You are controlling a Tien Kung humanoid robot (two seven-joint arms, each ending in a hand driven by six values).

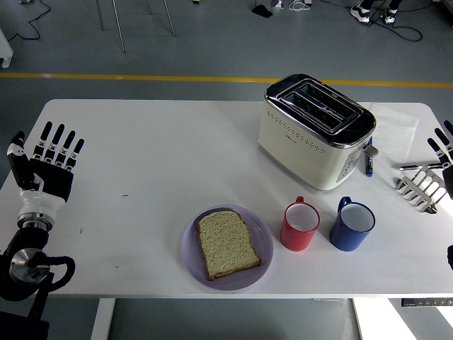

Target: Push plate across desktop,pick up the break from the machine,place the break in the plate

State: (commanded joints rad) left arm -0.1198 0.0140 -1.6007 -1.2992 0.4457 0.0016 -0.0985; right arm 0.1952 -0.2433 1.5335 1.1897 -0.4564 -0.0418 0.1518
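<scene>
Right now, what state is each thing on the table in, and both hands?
Bread slice: lying flat on the plate.
Plate: holding the bread, near edge.
Toaster: slots empty.
Red mug: upright, empty.
Blue mug: upright, empty.
Left hand: open, holding nothing.
Right hand: open, at the right edge.

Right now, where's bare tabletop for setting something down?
Widest free patch: between the left hand and the toaster, behind the plate holding bread. Crowded: right side, with red mug, blue mug, metal rack and right hand.
</scene>
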